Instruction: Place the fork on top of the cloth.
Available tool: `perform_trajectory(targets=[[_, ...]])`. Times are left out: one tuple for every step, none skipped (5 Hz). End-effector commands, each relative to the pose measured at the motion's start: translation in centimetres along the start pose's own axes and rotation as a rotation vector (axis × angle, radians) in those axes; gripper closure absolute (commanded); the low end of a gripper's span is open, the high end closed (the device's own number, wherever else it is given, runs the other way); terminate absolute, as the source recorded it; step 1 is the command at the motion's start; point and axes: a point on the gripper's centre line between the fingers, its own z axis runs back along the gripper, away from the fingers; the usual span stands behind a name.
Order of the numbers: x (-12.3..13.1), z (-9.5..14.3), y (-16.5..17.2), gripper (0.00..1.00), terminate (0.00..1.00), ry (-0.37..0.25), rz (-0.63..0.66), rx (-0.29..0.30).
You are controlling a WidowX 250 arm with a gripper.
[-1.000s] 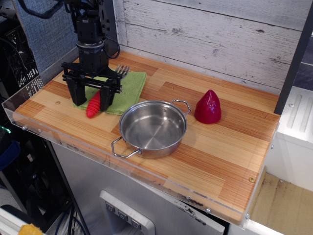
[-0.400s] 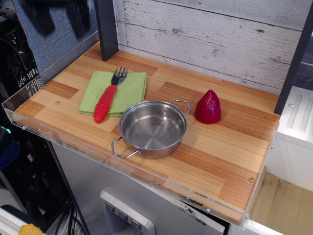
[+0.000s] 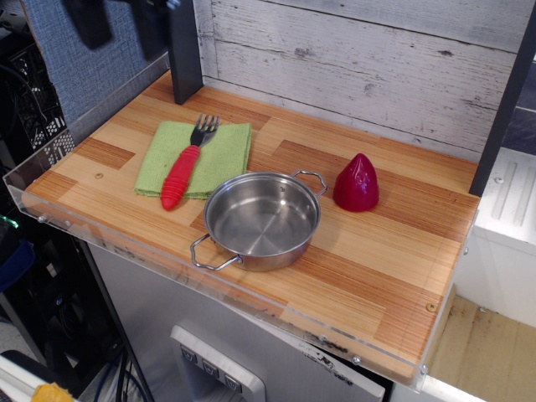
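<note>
Jaws first: at the very top left of the frame my gripper shows only as two dark, blurred finger shapes hanging down with a gap between them, cut off by the upper edge. They look spread apart and nothing sits between them, though the blur makes the exact spread hard to judge. They hang high above the wooden table, well clear of everything on it.

Below and to the right of me, in the left part of the frame, the cloth lies flat on the boards, a light green square with one edge running toward the back wall. The fork lies on top of it, grey tines pointing toward the upper part of the frame and the thick ribbed red handle pointing toward the lower left. The tines and most of the handle rest on the fabric; the very end of the handle reaches the cloth's near edge and seems to poke slightly past it onto the wood.

Just right of the handle end, in the middle of the frame, stands the steel pot, upright and empty, with two loop handles, its rim close beside the cloth's corner. Right of the pot, near its far handle, sits the red cone-shaped object, upright on the table.
</note>
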Motion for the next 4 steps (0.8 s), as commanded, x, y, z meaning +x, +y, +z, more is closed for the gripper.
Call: perform_trajectory(targets=[[0.38,0.76,-0.15,0.00,0.00,-0.011,-0.072,0.058],[0.38,0.76,-0.15,0.00,0.00,-0.011,-0.072,0.058],[0.38,0.76,-0.15,0.00,0.00,-0.011,-0.072,0.058],[0.38,0.76,-0.15,0.00,1.00,-0.011,-0.072,0.058]])
